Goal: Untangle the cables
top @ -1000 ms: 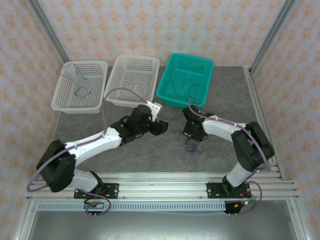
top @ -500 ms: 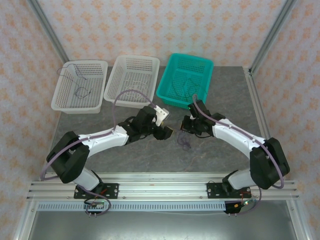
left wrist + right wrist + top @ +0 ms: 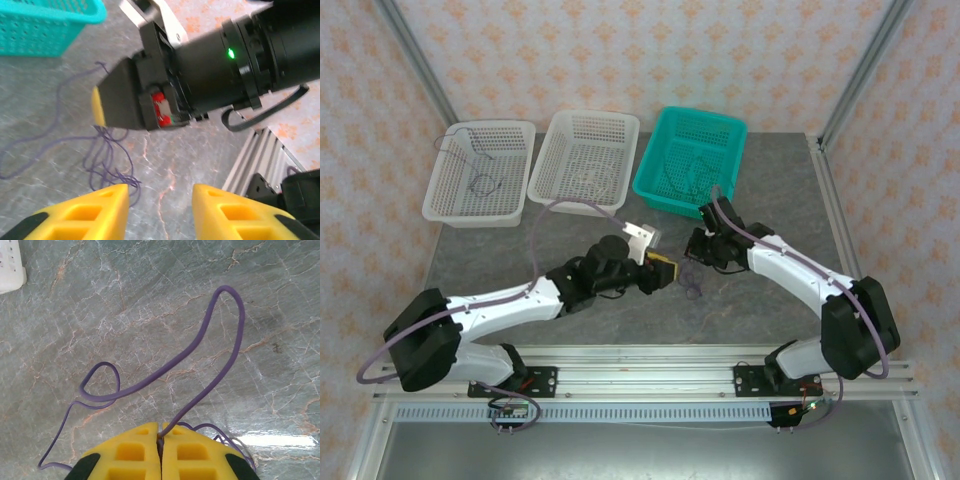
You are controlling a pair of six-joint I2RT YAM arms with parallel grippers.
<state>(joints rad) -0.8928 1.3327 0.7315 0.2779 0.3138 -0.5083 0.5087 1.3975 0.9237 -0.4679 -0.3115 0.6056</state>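
Your right gripper [image 3: 160, 436] has its jaws pressed together on 1 purple strand of the cables [image 3: 200, 347], which loops out across the grey table [image 3: 280, 290]. Your left gripper [image 3: 160, 200] stands partly open with nothing between its fingers, and loose purple strands lie just ahead of it. Both arms reach low to the table's middle, grippers facing each other, near the teal basket [image 3: 672, 200].

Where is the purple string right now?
The purple cable is pinched in the shut jaws of the right gripper. In the top view its loose loops lie on the grey table between the two arms, in front of the teal basket.
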